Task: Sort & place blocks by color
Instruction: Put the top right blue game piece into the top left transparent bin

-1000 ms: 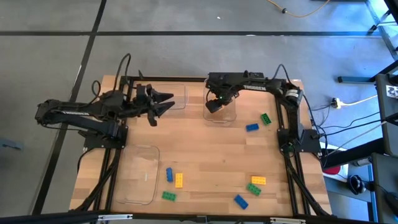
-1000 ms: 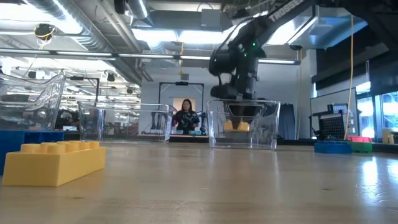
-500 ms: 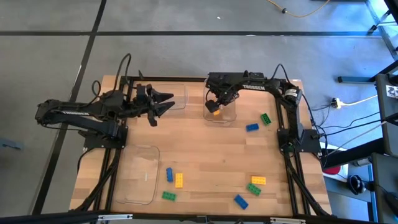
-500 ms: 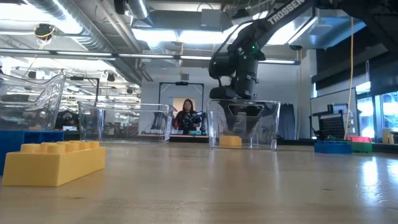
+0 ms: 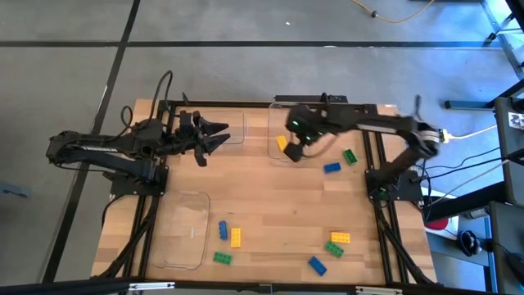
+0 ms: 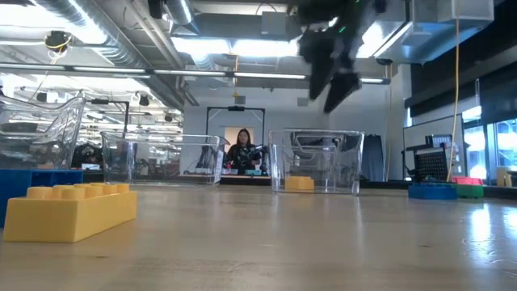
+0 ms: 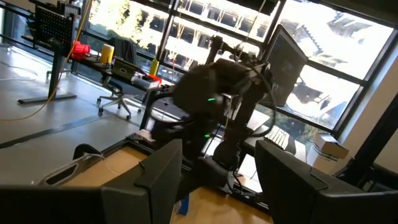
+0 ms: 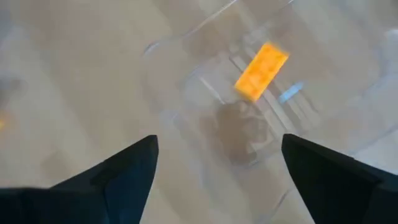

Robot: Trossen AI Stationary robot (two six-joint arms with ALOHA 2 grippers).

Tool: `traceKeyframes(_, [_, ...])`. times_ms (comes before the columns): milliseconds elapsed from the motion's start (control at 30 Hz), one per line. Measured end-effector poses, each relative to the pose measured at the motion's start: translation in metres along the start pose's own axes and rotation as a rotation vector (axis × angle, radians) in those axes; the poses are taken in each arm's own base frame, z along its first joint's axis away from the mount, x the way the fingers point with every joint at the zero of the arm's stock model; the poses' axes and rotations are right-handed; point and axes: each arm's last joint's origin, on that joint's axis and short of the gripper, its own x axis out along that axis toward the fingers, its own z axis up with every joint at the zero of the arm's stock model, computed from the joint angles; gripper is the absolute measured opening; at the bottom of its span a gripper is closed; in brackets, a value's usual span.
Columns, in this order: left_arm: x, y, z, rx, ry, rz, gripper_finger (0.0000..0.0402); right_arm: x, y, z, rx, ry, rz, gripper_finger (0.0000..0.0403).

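Right claw (image 5: 300,141) is raised above the clear tray (image 5: 288,154) at the table's (image 5: 278,205) far edge, fingers spread wide with nothing between them. One yellow block (image 5: 282,143) lies inside that tray, apart from the claw. Left claw (image 5: 214,135) hangs over the far-left part of the table beside a second clear tray (image 5: 237,131); its fingers stand partly apart and hold nothing. A third tray (image 5: 185,231) sits near the front-left edge; no contents can be made out in either.

The table's middle is open. Loose blocks: a blue (image 5: 332,168) and green (image 5: 350,156) pair right of the occupied tray; blue (image 5: 223,230), yellow (image 5: 236,238) and green (image 5: 222,258) front left; yellow (image 5: 341,238), green (image 5: 334,248) and blue (image 5: 317,265) front right.
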Motion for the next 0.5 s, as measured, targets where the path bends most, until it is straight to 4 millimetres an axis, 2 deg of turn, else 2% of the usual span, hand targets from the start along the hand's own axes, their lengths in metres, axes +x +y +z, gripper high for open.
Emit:
traceKeyframes(133, [0.000,0.000,0.000,0.000,0.005,-0.013,0.0195,-0.023,0.008,-0.049,0.029,0.018,0.034,0.0342])
traceKeyframes(267, [0.000,-0.001,0.000,-0.005,0.012,-0.033,0.0195,-0.034,-0.001,-0.092,0.042,0.089,0.016,0.0342])
traceKeyframes(367, [0.000,-0.001,0.000,-0.005,0.013,-0.038,0.0195,-0.033,-0.013,-0.112,0.023,0.182,-0.037,0.0342])
traceKeyframes(500, [0.000,-0.001,0.000,-0.005,0.014,-0.040,0.0195,-0.018,-0.030,-0.122,-0.046,0.298,-0.098,0.0343])
